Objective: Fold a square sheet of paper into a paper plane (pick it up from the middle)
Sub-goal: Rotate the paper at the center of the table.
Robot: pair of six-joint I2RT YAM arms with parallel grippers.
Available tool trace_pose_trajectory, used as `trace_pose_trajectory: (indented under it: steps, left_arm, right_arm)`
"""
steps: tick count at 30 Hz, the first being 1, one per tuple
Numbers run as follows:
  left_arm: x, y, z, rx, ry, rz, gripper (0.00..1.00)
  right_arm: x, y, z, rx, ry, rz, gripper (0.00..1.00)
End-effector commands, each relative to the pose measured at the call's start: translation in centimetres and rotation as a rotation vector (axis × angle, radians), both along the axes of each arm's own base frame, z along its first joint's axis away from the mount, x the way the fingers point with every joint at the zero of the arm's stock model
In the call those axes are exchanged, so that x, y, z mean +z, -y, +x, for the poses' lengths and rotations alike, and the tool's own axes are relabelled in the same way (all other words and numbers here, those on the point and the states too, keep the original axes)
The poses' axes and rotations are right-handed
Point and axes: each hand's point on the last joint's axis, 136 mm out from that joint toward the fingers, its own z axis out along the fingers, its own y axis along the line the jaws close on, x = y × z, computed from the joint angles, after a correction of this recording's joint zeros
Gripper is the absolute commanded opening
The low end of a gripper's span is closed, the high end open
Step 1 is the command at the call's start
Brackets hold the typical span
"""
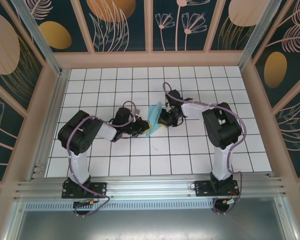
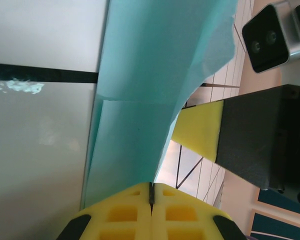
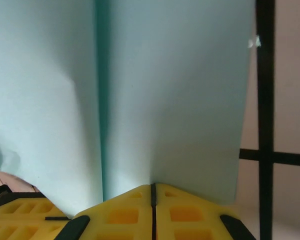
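Note:
The light turquoise sheet of paper (image 1: pixel 154 119) is folded into a narrow strip with a lengthwise crease and lies between my two grippers at the middle of the table. My left gripper (image 1: pixel 143 128) is shut on its near-left edge. In the left wrist view the paper (image 2: pixel 150 90) rises from the closed yellow jaws of the left gripper (image 2: pixel 151 192). My right gripper (image 1: pixel 163 119) is nearly shut on the opposite side. In the right wrist view the creased paper (image 3: pixel 165 100) runs up from the nearly closed tips of the right gripper (image 3: pixel 153 189).
The white gridded table (image 1: pixel 190 155) is bordered on three sides by dark teal walls with pink frames (image 1: pixel 155 59). A metal rail (image 1: pixel 150 187) runs along the near edge by the arm bases. The right arm's yellow pad (image 2: pixel 200 132) and its camera (image 2: pixel 267 37) sit close beside the paper.

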Motion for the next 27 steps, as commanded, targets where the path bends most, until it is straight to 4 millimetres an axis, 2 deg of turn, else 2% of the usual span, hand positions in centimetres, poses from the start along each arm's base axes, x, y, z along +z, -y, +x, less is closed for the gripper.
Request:
trace_pose_trajectory:
  steps: [1,14,27]
  left_arm:
    - [1.6,-0.1,0.5,-0.013,0.041,-0.023,0.00]
    - [-0.8,-1.5,0.9,-0.037,0.034,0.120,0.00]
    - [-0.3,-1.3,2.0,-0.091,0.093,0.191,0.00]
  right_arm:
    - [-2.9,1.7,-2.1,0.033,-0.091,-0.108,0.10]
    - [-3.7,2.5,-2.7,0.044,-0.110,-0.148,0.10]
    - [-4.0,2.9,-2.8,0.045,-0.113,-0.167,0.08]
